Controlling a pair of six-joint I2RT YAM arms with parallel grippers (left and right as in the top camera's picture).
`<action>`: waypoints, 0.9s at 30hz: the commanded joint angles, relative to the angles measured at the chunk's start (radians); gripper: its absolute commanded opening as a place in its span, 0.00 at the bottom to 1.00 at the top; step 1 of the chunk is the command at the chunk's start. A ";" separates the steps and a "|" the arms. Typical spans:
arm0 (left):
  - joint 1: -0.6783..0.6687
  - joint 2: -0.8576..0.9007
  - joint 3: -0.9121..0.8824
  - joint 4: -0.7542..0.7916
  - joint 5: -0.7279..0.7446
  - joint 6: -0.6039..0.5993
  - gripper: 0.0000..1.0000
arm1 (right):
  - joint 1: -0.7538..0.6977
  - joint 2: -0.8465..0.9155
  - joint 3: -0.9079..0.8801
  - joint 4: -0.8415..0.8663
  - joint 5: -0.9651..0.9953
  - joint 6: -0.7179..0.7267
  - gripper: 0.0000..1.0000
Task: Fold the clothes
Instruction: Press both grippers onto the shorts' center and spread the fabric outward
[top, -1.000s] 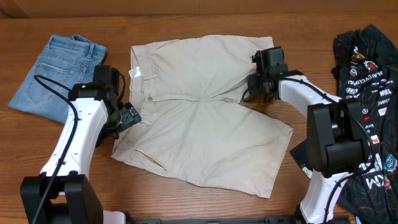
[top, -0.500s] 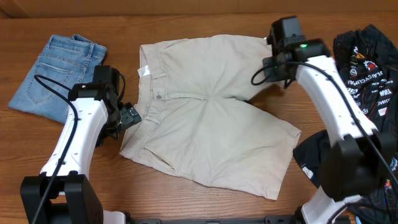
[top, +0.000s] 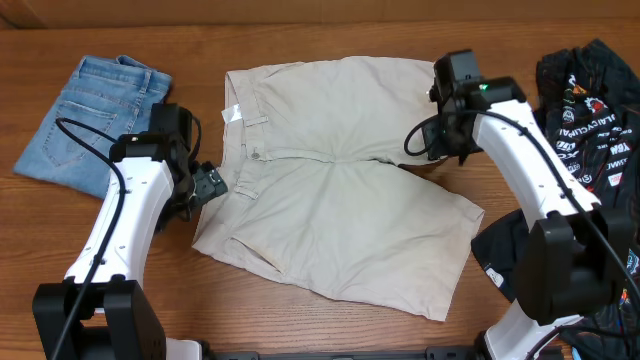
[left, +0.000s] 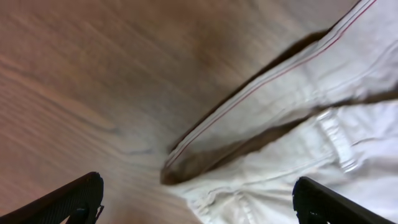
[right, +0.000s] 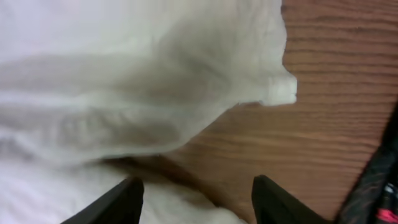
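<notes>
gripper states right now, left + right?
Left gripper: open, holding nothing, beside the shorts.
Right gripper: open, holding nothing, over the shorts' edge.

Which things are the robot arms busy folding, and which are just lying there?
In the job now: beige shorts, spread flat in the middle; left gripper, open by their waistband; right gripper, open by a leg hem.
Lying by: denim shorts, folded, at the left; black printed jersey, heaped at the right. Both are clothes too, just untouched.
</notes>
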 joint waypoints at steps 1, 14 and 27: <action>-0.006 -0.009 0.010 0.064 0.032 0.048 0.99 | -0.039 0.005 -0.053 0.135 -0.018 0.121 0.46; -0.006 -0.009 0.010 -0.064 0.100 0.150 1.00 | -0.051 0.005 -0.053 -0.244 -0.251 0.170 0.47; -0.032 -0.006 -0.010 0.028 0.331 0.285 0.85 | -0.035 0.005 -0.091 -0.247 -0.338 0.191 0.47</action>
